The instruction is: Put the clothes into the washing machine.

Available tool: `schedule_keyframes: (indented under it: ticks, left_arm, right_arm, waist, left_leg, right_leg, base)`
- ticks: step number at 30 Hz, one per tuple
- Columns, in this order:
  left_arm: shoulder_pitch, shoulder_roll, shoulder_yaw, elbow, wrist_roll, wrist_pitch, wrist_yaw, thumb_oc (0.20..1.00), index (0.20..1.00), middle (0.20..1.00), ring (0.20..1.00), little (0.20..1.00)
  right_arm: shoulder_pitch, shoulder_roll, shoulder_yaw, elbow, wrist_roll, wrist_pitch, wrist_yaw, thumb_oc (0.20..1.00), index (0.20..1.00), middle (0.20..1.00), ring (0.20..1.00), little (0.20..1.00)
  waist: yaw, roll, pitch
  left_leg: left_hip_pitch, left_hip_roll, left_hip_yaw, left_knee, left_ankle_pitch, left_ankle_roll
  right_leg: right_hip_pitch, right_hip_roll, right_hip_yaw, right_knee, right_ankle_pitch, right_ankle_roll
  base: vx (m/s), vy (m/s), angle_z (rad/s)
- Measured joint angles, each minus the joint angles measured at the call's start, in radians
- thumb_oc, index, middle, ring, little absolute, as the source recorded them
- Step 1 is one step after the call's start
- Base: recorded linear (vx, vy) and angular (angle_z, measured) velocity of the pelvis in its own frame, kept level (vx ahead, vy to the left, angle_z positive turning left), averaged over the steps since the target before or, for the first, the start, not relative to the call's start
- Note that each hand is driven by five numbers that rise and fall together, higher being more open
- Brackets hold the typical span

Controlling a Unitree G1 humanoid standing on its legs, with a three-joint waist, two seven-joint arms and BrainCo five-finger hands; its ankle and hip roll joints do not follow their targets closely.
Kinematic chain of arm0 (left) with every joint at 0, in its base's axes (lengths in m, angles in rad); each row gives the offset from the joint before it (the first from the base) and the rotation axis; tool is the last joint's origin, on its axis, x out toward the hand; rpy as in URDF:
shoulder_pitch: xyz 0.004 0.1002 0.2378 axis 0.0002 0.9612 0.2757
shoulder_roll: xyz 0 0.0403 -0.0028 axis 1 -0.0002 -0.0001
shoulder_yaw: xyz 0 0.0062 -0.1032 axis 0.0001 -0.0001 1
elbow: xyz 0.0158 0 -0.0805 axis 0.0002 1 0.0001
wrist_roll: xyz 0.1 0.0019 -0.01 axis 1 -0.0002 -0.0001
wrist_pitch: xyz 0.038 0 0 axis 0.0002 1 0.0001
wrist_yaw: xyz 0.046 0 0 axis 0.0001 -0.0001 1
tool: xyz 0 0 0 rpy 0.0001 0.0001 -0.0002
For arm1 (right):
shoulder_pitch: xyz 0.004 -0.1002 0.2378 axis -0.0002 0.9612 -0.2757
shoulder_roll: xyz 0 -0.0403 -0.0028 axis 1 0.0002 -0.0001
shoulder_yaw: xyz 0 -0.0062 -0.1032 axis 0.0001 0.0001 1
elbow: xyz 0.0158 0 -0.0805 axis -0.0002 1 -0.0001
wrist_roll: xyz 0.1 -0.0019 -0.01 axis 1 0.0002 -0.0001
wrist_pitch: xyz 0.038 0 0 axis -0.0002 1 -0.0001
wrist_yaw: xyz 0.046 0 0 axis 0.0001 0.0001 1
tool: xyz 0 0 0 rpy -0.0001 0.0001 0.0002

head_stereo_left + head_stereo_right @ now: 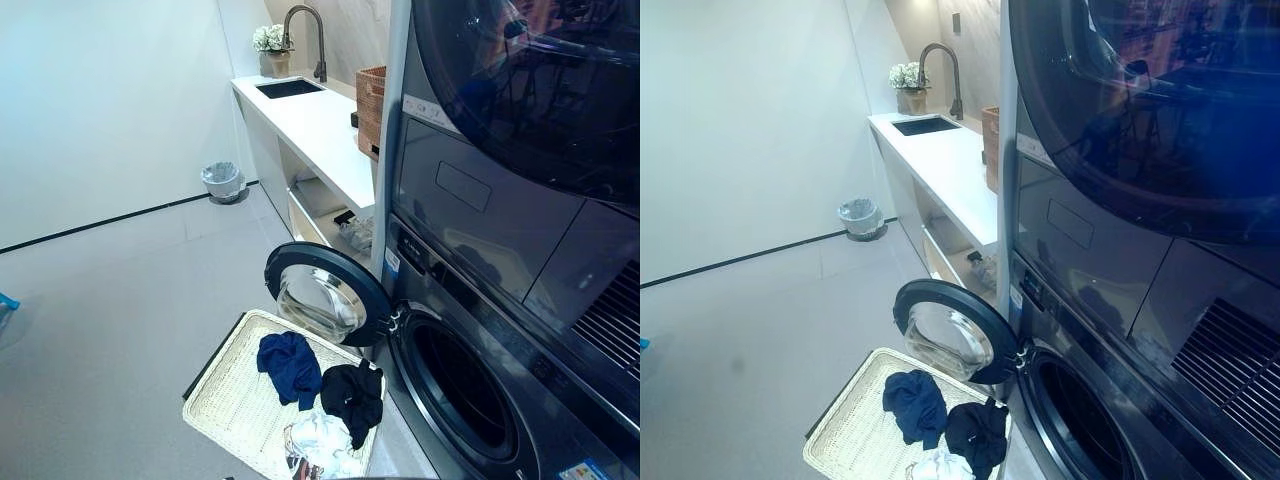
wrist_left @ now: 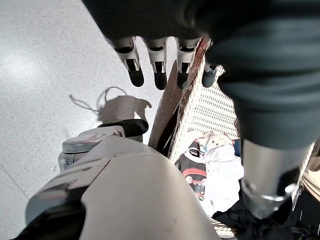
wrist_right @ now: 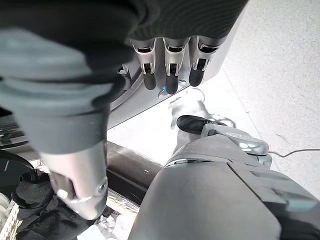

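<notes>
The washing machine [image 1: 462, 392] stands at the right with its round door [image 1: 325, 293] swung open to the left. On the floor in front lies a pale woven basket [image 1: 215, 400]. It holds a blue garment [image 1: 290, 365], a black garment [image 1: 352, 397] and a white garment [image 1: 322, 440]. My left hand [image 2: 157, 70] hangs above the basket's edge [image 2: 215, 107], fingers straight, holding nothing; the white garment [image 2: 220, 170] shows below it. My right hand [image 3: 170, 75] hangs beside the machine's base, fingers straight and empty, with the black garment [image 3: 45, 215] below.
A second machine [image 1: 520, 90] is stacked above the washer. A white counter [image 1: 320, 130] with a sink [image 1: 288, 88], tap, flowers and a wicker box [image 1: 370, 105] runs along the far wall. A small bin [image 1: 222, 181] stands on the grey floor.
</notes>
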State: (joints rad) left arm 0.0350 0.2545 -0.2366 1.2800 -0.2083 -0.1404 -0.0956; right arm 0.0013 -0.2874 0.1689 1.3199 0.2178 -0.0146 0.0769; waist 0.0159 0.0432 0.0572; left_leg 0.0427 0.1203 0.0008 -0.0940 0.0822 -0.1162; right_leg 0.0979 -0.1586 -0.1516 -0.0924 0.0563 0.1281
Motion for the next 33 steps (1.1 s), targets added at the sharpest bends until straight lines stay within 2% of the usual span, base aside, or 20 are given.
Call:
schedule_keyframes:
  ticks: [33]
  left_arm:
    - [-0.005, 0.0, -0.017, 0.003, -0.001, -0.001, -0.021, 1.0, 1.0, 1.0, 1.0, 1.0]
  right_arm:
    - [-0.002, 0.0, 0.003, 0.0, 0.0, 0.0, 0.0, 1.0, 1.0, 1.0, 1.0, 1.0]
  waist:
    - [0.001, -0.007, -0.011]
  left_leg:
    - [-0.002, 0.001, 0.0, 0.0, -0.001, -0.002]
  right_leg:
    - [-0.007, 0.001, 0.0, -0.001, -0.003, 0.002]
  base:
    - [0.0, 0.0, 0.0]
